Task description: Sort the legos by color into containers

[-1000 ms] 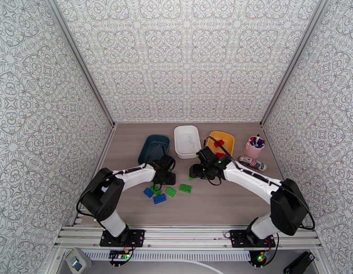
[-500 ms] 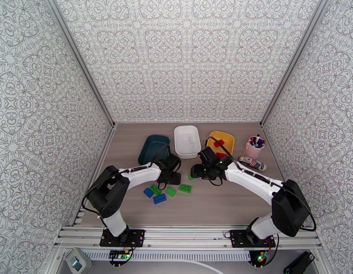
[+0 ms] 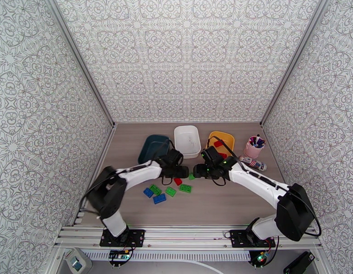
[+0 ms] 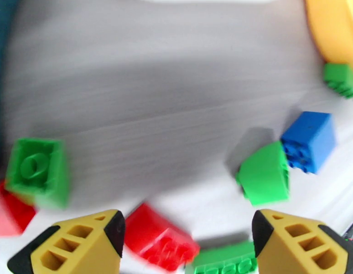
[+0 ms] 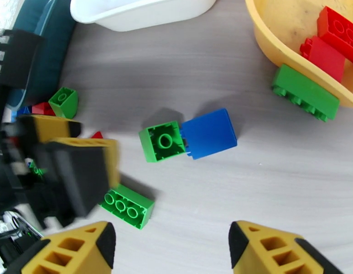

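My left gripper (image 3: 180,170) (image 4: 189,224) is open just above the table, with a red lego (image 4: 160,238) (image 3: 177,181) lying loose between its fingers. Around it lie a green lego (image 4: 39,172), a green sloped lego (image 4: 265,174) and a blue lego (image 4: 311,140). My right gripper (image 3: 200,171) (image 5: 169,234) is open and holds nothing. It hovers short of a green lego (image 5: 162,141) that touches a blue lego (image 5: 209,133). The teal container (image 3: 153,148), white container (image 3: 186,140) and yellow container (image 3: 220,141) stand in a row behind. Red legos (image 5: 343,26) lie in the yellow one.
A long green lego (image 5: 306,92) leans on the yellow container's outer wall. A green three-stud lego (image 5: 127,206) lies by the left gripper's fingers (image 5: 71,174). More green legos (image 3: 185,188) and blue legos (image 3: 159,198) lie nearer the arms. A pink pen cup (image 3: 254,147) stands at far right.
My left gripper has moved right toward the middle and opened wider; a red lego now shows on the table beside it. My right gripper has drawn slightly right.
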`<state>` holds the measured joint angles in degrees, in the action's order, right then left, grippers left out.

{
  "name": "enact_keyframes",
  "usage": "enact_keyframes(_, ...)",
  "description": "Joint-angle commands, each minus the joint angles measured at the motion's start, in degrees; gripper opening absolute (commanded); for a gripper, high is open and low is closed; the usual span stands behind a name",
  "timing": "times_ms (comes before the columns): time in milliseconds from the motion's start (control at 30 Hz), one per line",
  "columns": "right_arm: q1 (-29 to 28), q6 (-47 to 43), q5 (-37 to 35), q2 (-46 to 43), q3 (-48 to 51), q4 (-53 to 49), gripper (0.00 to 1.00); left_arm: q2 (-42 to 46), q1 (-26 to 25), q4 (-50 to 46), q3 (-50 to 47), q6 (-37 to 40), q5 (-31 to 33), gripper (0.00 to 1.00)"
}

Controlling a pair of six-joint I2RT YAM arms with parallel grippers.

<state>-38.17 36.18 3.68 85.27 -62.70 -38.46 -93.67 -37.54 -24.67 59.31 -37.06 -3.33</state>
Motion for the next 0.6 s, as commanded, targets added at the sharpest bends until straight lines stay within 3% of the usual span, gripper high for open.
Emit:
enact_keyframes(0,-2.3,-4.2,2.8,4.2,-5.4,-0.5,0.68,11.2,3.4,-4.1,-4.5,-2.6,2.5,0.86)
enact_keyframes(167,-7.2,-8.7,4.9,14.7,-14.9,-4.0,0.69,27.0,11.0,-7.9,-13.7,-4.8,3.2,0.99)
enact_keyframes(333,-9.7,-12.1,5.9,24.9,-23.0,-8.3,0.75,36.8,16.1,-8.9,-21.6,-6.6,1.4,0.99)
enact_keyframes(567,-11.1,-14.5,1.8,34.3,-30.7,-13.8,0.72,41.7,17.9,-7.2,-27.4,-9.2,-0.9,0.99)
